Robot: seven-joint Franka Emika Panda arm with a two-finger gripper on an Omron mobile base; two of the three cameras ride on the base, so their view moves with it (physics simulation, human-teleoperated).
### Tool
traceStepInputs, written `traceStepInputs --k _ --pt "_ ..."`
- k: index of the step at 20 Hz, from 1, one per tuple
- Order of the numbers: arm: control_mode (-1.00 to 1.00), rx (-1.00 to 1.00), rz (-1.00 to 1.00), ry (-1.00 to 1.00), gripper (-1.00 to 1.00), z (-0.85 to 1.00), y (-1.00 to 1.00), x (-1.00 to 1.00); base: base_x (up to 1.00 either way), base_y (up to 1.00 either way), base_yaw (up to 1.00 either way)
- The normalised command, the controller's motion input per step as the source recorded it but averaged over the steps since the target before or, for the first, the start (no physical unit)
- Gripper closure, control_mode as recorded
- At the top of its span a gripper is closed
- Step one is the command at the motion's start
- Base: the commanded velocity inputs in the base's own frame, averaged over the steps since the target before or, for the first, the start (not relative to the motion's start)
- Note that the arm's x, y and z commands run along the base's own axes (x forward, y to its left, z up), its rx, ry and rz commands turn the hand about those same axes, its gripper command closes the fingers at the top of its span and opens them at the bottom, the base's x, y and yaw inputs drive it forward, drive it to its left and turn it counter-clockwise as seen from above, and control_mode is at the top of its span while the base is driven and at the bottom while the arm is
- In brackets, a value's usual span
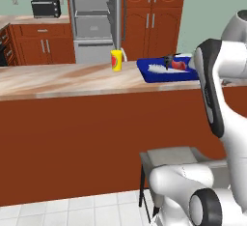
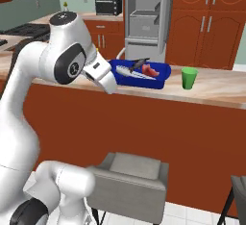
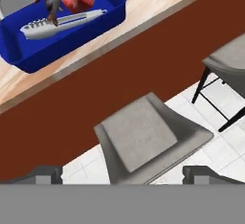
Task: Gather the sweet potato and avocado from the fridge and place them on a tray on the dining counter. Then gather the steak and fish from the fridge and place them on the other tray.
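1. We see the bright blue rectangular tray (image 3: 28,50) on the beige marbled dining counter (image 1: 58,77); that tray is our landmark.
2. Inside it lie the flat red-pink steak (image 3: 79,1) and a small dark grey fish (image 3: 64,23), side by side, apparently already delivered.
3. Our two-finger gripper (image 3: 122,174) stands spread wide, empty, pulled back from the tray above a grey chair (image 3: 148,139).
4. Beyond the tray, the silver-grey fridge (image 2: 144,12) is open.

The white arm rises from its base, bends at a dark elbow joint and folds forward and down, the wrist tilted so the hand looks downward at a slant. The gripper (image 3: 122,173) is empty — its two dark fingertips (image 3: 43,173) stand wide apart at the bottom of the hand view, nothing between them, nothing touching either pad. In the right base view the forearm ends in an angled white wrist link.
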Motion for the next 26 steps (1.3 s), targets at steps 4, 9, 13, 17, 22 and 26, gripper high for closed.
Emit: traceStepInputs --k 4,9,13,17,22,26 --pt "-1.0 -0.06 0.0 -0.03 -1.0 -0.07 0.31 -0.82 0.0 0.0 0.0" --pt "-1.0 -0.01 0.01 0.02 -1.0 -0.05 0.05 -0.15 0.0 0.0 0.0" --pt "1.0 0.0 0.0 -0.07 -1.0 -0.01 -0.14 -0.18 -0.14 -0.19 -0.01" --pt "1.0 0.0 0.0 0.0 -1.0 0.0 0.0 0.0 -0.56 -0.98 -0.08" --pt "1.0 0.0 0.0 0.0 -1.0 0.0 0.0 0.0 -0.46 -1.0 -0.08" --pt "1.0 0.0 0.0 0.0 -1.0 0.0 0.0 0.0 -0.29 -1.0 -0.06"
